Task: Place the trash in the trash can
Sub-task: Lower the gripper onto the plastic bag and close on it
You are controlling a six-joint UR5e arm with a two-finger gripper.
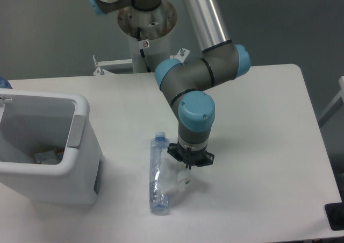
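Observation:
The crushed, blue-tinted clear bottle (157,174) lies on the white table, cap end toward the back, nearly straight front to back. The crumpled whitish wrapper (171,179) is bunched against its right side. My gripper (188,166) points straight down over the wrapper's upper right edge, with the jaws drawn in and the wrapper gathered between them. The fingertips are mostly hidden under the wrist. The white trash can (81,107), with a grey panel on its right side, stands at the left, well apart from the gripper.
Some scraps (47,156) lie inside the can. The arm's base column (146,33) stands at the table's back edge. A black object (334,216) sits at the front right corner. The table's front edge is close below the bottle.

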